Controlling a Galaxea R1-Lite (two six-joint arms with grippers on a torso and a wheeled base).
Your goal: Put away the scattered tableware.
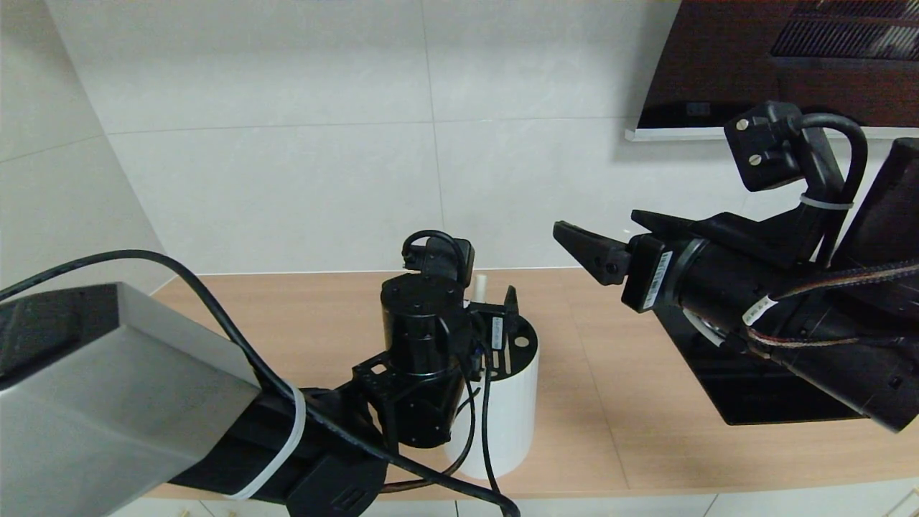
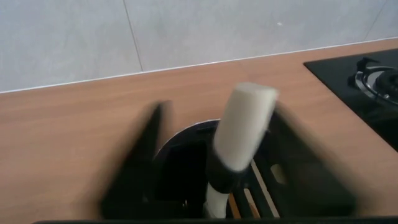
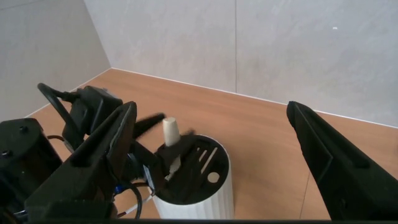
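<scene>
Left tool point(image 2: 219, 111) open (wide) around white handle point(image 2: 245, 124) in holder point(image 1: 510, 416).

two grippers are hanging over the worktop: the left gripper point(image 2: 221, 124) and the right gripper point(image 3: 211, 111), each spreading two black fingers apart, making four fingers in all. one white holder point(image 1: 506, 416) is standing on one wooden counter point(image 1: 287, 316) and is carrying one black slotted lid point(image 3: 205, 168); its slots are partly hiding, so no sure count of them. one white-handled utensil point(image 2: 245, 121) is sticking up out of the holder. one black cooktop point(image 1: 754, 391) is sitting in the counter, showing one burner point(image 2: 380, 78). one dark range hood point(image 1: 725, 64) is hanging on the wall.
</scene>
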